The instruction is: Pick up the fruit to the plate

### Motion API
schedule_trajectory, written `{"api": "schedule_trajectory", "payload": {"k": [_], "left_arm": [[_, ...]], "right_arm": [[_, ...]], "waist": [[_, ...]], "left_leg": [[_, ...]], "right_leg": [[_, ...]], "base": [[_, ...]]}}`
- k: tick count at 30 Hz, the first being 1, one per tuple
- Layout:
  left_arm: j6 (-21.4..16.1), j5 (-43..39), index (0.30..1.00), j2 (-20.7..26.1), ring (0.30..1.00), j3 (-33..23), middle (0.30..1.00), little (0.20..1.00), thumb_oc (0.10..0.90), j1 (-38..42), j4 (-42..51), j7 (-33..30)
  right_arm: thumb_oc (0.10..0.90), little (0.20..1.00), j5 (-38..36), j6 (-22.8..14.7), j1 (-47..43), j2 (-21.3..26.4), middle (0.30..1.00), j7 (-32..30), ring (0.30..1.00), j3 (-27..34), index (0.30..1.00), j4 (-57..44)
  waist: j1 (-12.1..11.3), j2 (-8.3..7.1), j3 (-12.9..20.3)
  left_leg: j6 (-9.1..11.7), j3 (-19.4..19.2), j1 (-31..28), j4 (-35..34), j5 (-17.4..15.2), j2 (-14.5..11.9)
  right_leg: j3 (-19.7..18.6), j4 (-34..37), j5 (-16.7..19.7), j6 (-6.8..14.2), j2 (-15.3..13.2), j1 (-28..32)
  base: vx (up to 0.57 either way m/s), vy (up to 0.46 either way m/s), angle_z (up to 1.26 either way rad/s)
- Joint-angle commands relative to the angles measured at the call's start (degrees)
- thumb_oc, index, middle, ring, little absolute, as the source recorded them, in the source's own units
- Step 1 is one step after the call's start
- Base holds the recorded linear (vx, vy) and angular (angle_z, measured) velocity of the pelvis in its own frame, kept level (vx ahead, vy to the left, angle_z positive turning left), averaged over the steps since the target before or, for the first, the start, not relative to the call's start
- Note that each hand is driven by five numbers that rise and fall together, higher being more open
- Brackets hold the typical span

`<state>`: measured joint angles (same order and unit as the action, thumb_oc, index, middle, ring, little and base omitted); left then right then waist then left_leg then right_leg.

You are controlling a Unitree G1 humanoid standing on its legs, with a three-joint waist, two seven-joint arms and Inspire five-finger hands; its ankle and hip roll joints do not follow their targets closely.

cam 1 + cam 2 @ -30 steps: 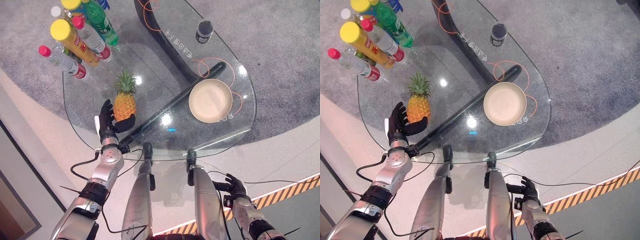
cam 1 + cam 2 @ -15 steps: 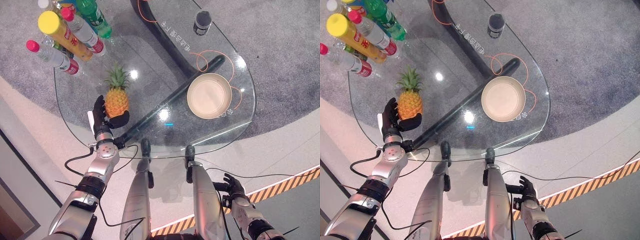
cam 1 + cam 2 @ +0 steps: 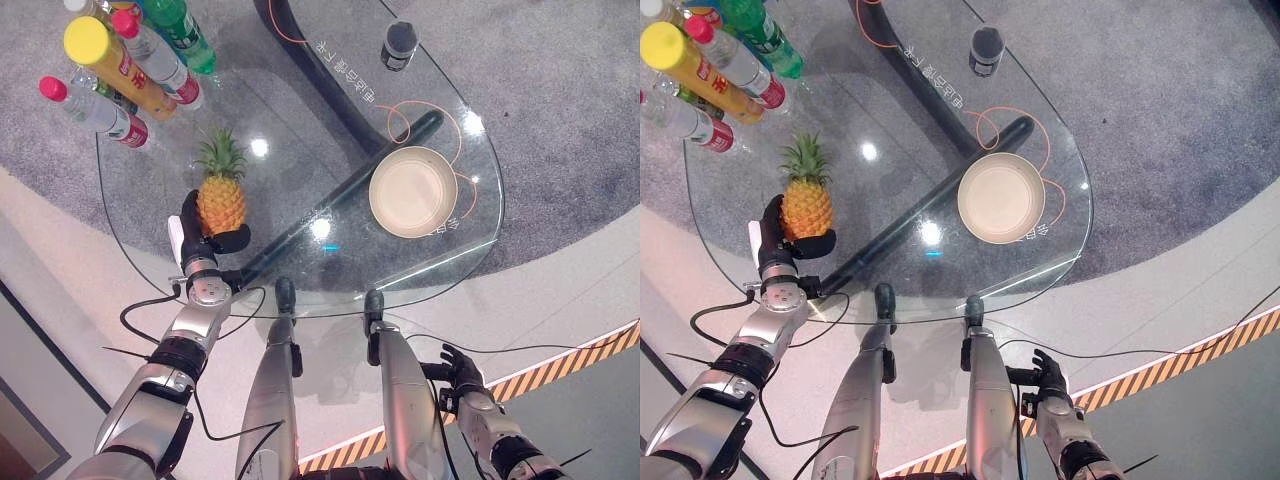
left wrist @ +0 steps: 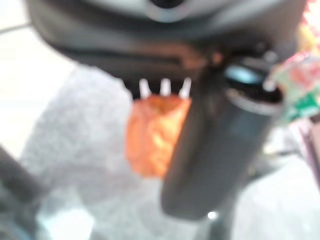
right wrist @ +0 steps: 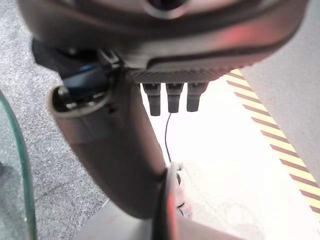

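Note:
A pineapple (image 3: 222, 200) with a green crown stands upright on the glass table (image 3: 300, 120), near its left front edge. My left hand (image 3: 192, 240) is open around the pineapple: the fingers lie behind the fruit and the thumb curls round its base. Its orange skin (image 4: 152, 132) shows past the thumb (image 4: 220, 145) in the left wrist view. The round beige plate (image 3: 413, 191) sits empty on the right side of the table, well apart from the fruit. My right hand (image 3: 458, 372) hangs low beside the table's front, fingers relaxed, holding nothing.
Several bottles (image 3: 110, 60) with coloured caps stand crowded at the table's far left, just behind the pineapple. A dark can (image 3: 397, 45) stands at the far edge. The table's dark base (image 3: 340, 190) shows through the glass between fruit and plate.
The whole picture has shifted, so the camera moved. My left hand stays open round the pineapple at the same spot on the table; the right hand stays low.

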<state>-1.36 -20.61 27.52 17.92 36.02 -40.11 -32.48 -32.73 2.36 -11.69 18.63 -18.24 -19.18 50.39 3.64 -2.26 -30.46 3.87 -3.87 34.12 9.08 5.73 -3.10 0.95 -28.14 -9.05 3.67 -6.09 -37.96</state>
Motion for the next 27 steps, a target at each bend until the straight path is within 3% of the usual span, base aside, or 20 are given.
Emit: {"api": "schedule_trajectory", "payload": {"k": [1, 2, 3, 19, 27], "left_arm": [[-0.95, -0.07, 0.900, -3.66, 0.900, 5.18, 0.900, 0.900, 0.800, 2.23, 0.20, 3.39], [-0.89, -0.33, 0.813, -3.63, 0.813, 5.17, 0.813, 0.798, 0.698, 2.28, 0.16, 3.54], [-0.89, -1.17, 0.300, -3.71, 0.300, 5.15, 0.300, 0.200, 0.100, 2.17, 0.11, 3.68], [-0.04, -3.12, 0.300, -5.10, 0.300, 3.79, 0.300, 0.200, 0.100, 0.93, -0.50, 3.87], [-1.49, -5.28, 0.300, -4.55, 0.300, 2.55, 0.300, 0.200, 0.100, 0.23, -1.82, 3.95]], "right_arm": [[0.800, 0.900, -1.46, 0.09, 1.11, 1.41, 0.900, -0.09, 0.900, -1.83, 0.900, -1.03], [0.800, 0.900, -1.48, 0.14, 1.12, 1.41, 0.900, -0.23, 0.900, -1.91, 0.900, -1.20], [0.800, 0.900, -1.42, 0.06, 1.27, 1.31, 0.900, -0.41, 0.900, -1.97, 0.900, -1.30], [0.800, 0.900, -0.83, -0.15, 0.97, 0.75, 0.900, -0.85, 0.900, -1.62, 0.900, -0.99], [0.800, 0.900, -1.13, -0.53, 0.34, 0.64, 0.900, -1.55, 0.900, -1.52, 0.900, 0.07]], "waist": [[2.22, -1.12, 0.66], [2.25, -1.08, 0.66], [2.25, -1.04, 0.66], [1.75, -1.07, 0.66], [1.13, -0.87, 0.66]], "left_leg": [[-2.04, -2.27, 1.69, 10.25, -4.65, 1.74], [-2.05, -2.26, 1.78, 10.28, -4.65, 1.76], [-2.08, -2.21, 1.86, 10.30, -4.65, 1.79], [-2.21, -1.55, 1.50, 9.90, -4.60, 2.44], [-2.04, -1.10, -0.49, 9.96, -4.87, 2.38]], "right_leg": [[2.88, 14.26, 14.40, -0.04, -0.10, 2.68], [2.84, 14.22, 14.40, -0.04, -0.09, 2.55], [2.81, 14.18, 14.40, -0.03, -0.12, 2.48], [3.05, 14.45, 14.26, -0.11, 0.19, 3.07], [3.67, 14.37, 13.40, -0.44, 0.31, 5.38]], "base": [[0.00, 0.000, 0.00], [0.00, 0.000, 0.00], [0.00, 0.000, 0.00], [0.00, 0.000, 0.00], [0.00, -0.003, 0.00]]}}
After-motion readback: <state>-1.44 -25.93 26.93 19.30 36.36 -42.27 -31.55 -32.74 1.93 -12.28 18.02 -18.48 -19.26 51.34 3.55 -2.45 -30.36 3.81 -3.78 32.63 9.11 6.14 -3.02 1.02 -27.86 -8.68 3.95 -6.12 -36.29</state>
